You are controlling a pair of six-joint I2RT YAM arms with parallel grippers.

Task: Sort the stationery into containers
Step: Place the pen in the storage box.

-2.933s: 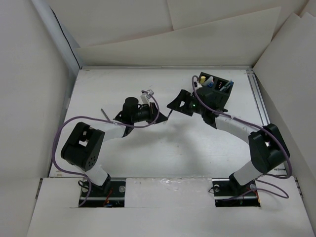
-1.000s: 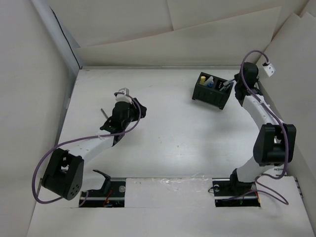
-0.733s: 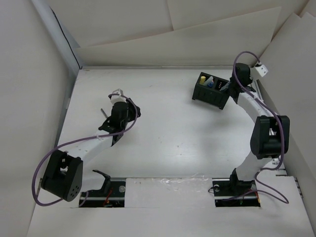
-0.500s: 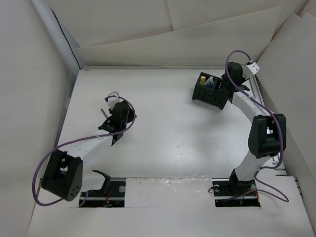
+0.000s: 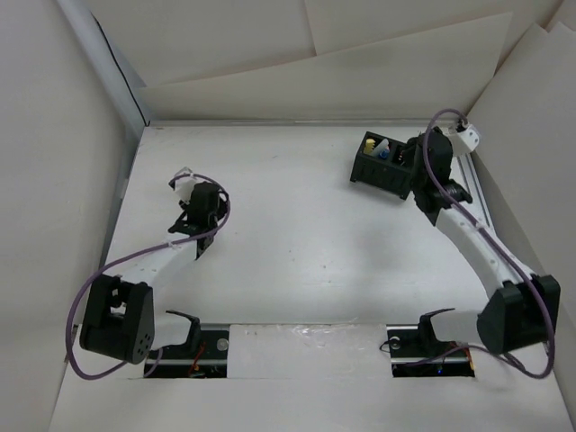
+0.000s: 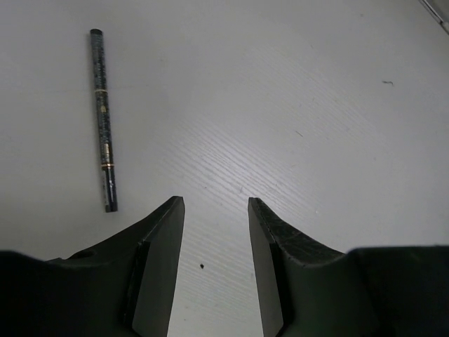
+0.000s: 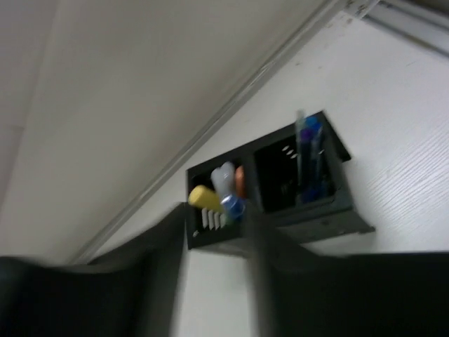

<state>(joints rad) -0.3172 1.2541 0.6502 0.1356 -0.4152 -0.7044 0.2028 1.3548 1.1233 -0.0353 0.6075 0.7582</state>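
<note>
A slim dark pen (image 6: 102,119) with thin gold bands lies on the white table, up and to the left of my left gripper (image 6: 214,202). That gripper is open, with bare table between its fingers. The black two-compartment container (image 7: 319,217) stands by the back right. One compartment holds yellow (image 7: 204,198), white, orange and blue markers; the other holds blue pens (image 7: 307,158). My right gripper (image 7: 214,219) hovers just in front of the container, blurred, its fingers apart and holding nothing. From above, the right gripper (image 5: 416,175) sits at the container's (image 5: 373,175) right side.
White walls enclose the table on the left, back and right. A metal rail (image 5: 475,193) runs along the right edge, close behind the right arm. The left gripper (image 5: 193,219) is near the left wall, with its purple cable looping above it.
My left gripper slid left across the table and opened a little. The right arm's elbow dropped toward the near right while its gripper stayed by the container, opening wide and then narrowing.
</note>
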